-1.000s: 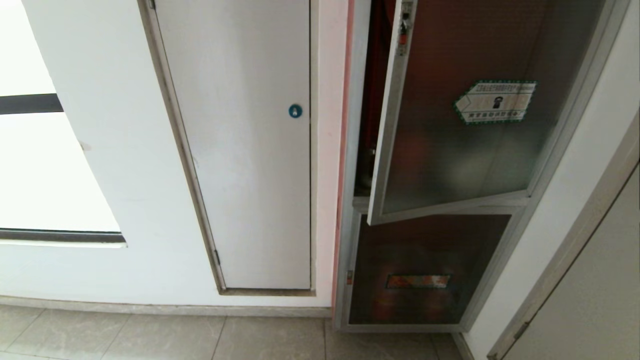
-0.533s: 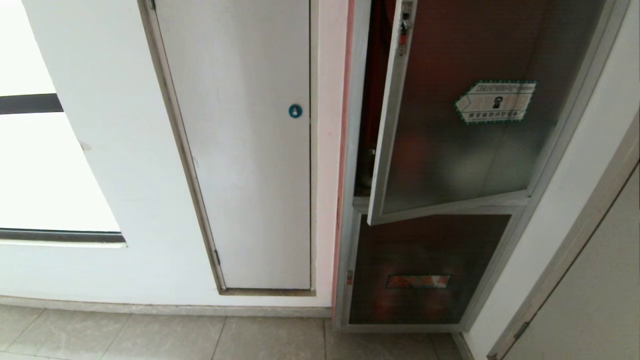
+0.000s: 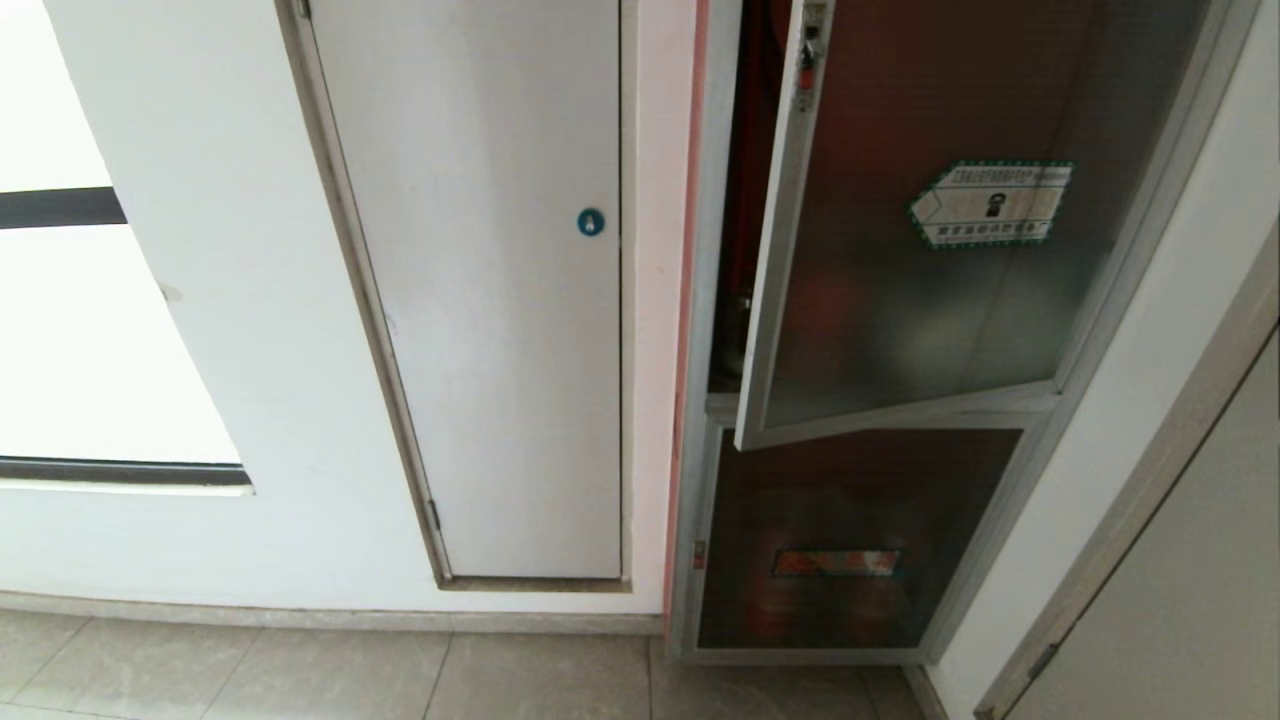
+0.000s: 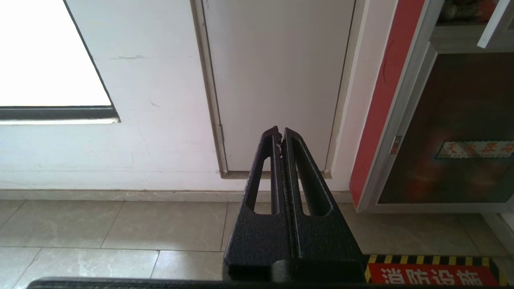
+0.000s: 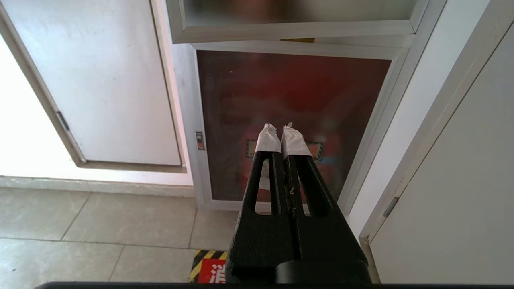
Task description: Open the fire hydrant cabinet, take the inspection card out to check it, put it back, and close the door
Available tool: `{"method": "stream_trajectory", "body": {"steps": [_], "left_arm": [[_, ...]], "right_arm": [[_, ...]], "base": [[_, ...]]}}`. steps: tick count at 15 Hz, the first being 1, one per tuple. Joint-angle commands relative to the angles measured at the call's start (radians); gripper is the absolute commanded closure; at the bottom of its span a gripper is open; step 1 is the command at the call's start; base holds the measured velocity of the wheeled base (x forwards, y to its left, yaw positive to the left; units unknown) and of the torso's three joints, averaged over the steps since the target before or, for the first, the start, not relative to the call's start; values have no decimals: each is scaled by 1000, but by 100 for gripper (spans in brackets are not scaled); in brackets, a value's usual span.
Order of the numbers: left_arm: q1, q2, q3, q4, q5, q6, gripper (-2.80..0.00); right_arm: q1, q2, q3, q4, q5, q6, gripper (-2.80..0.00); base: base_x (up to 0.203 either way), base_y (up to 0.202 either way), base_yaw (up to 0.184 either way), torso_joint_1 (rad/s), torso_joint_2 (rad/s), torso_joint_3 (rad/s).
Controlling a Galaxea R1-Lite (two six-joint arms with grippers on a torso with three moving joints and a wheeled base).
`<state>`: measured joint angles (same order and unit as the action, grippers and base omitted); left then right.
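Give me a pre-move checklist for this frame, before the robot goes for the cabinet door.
1. Door unlatched: ok, it stands ajar, its left edge swung out from the fire hydrant cabinet.
2. Door open wide enough to reach in: not ok, only a narrow gap.
3. Inspection card located: cannot tell, none visible.
4. Left claw empty: ok, shut on nothing, off the cabinet.
5. Right claw empty: ok, shut on nothing, facing the lower glass panel.
6. Red latch within reach: cannot tell.
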<state>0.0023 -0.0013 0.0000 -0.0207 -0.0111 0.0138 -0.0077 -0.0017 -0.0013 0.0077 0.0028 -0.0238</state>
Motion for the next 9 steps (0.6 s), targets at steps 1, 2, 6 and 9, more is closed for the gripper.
{"method": "stream_trajectory", "body": {"steps": [1, 2, 6, 9], "left_arm": [[1, 0, 8, -1, 0, 0, 0], [1, 0, 8, -1, 0, 0, 0], [1, 0, 8, -1, 0, 0, 0], [0, 0, 8, -1, 0, 0, 0]], "right_arm": [[0, -1, 0, 0, 0, -1, 0], [0, -1, 0, 0, 0, 0, 0], [0, -1, 0, 0, 0, 4, 0], [0, -1, 0, 0, 0, 2, 0]], "base": [[0, 0, 0, 0, 0, 0], [0, 0, 0, 0, 0, 0], [0, 0, 0, 0, 0, 0], [0, 0, 0, 0, 0, 0]]}}
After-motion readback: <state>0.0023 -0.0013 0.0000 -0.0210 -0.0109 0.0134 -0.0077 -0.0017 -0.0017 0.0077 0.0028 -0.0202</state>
